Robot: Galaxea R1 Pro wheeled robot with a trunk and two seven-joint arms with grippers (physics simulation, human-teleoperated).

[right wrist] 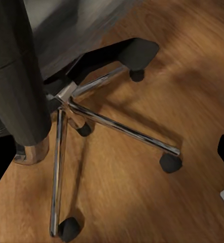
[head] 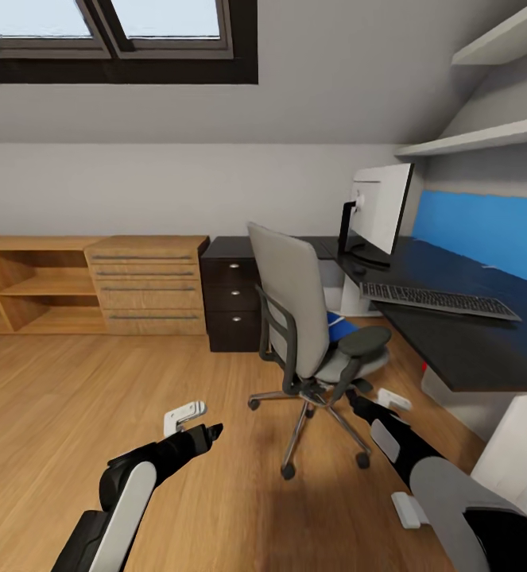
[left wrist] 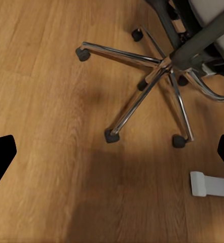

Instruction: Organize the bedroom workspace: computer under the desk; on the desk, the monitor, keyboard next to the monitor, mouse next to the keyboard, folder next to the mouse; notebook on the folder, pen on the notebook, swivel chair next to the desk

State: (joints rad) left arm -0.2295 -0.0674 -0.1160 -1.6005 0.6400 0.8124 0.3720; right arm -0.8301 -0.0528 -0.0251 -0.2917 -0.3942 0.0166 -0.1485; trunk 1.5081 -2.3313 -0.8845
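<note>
Swivel chair [head: 307, 334] stands on the wood floor [head: 72, 413], back toward the camera, seat facing the bench [head: 454, 318], near its front edge but not tucked in. Folder [head: 339, 326]: a blue sliver on the seat, mostly hidden by the chair back. Keyboard [head: 438, 300] lies on the bench top near the front edge; monitor [head: 381, 208] stands behind it. Black drawer unit [head: 231, 294] sits left of the chair, a low wood cabinet [head: 148, 284] beyond. Wide bare floor left of and in front of the chair.

Left gripper [head: 207, 433] hovers over the floor, jaws apart, holding nothing. Right gripper [head: 357, 397] is close by the chair base; its jaws also read apart.

Left wrist view shows the chrome star base [left wrist: 157, 76] and castors; right wrist view shows the same base [right wrist: 91, 116] from closer.
</note>
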